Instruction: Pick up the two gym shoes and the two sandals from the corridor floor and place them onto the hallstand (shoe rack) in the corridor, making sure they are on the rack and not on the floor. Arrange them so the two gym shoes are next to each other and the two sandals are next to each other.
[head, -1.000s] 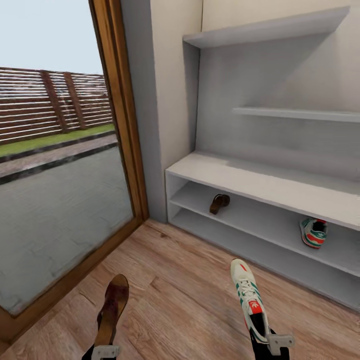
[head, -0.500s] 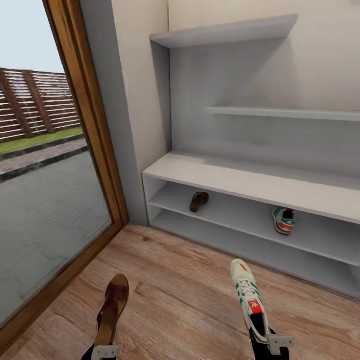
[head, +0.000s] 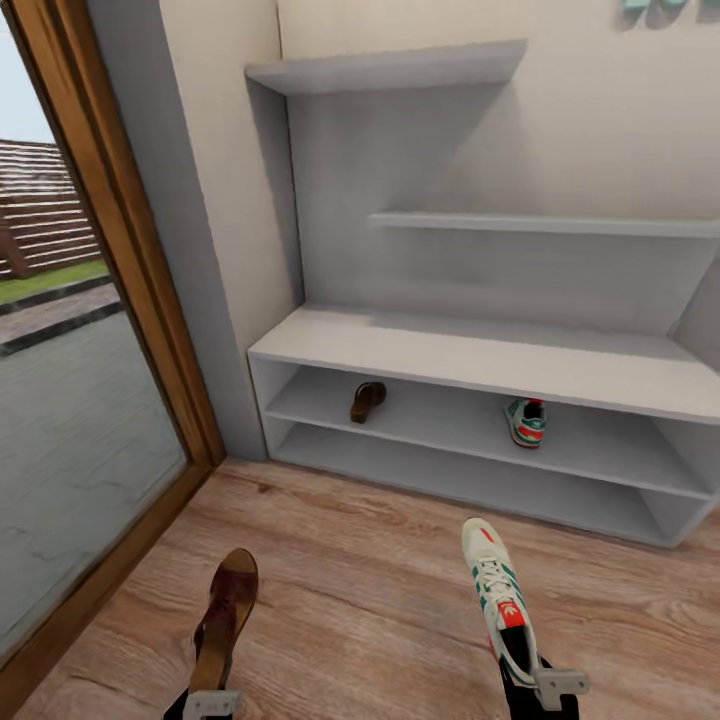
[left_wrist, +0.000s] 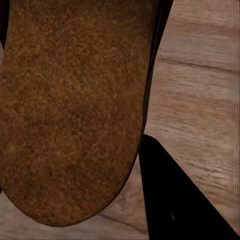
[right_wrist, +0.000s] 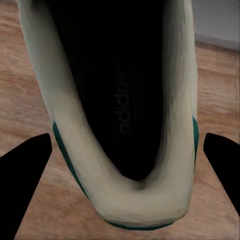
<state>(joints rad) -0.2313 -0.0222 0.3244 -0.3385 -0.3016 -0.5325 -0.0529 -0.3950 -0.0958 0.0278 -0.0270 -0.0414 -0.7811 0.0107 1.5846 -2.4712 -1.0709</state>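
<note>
One sandal (head: 367, 401) and one gym shoe (head: 526, 421) sit well apart on the hallstand's (head: 470, 358) upper low shelf, at twelve o'clock across the plank corridor floor (head: 360, 560); a glazed door stands at nine. The left fingers (head: 210, 702) pinch a second sandal (head: 226, 615), the right fingers (head: 545, 690) a second gym shoe (head: 497, 592).

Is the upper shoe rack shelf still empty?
No. The upper low shelf of the hallstand already holds one sandal and one gym shoe, well apart.
</note>
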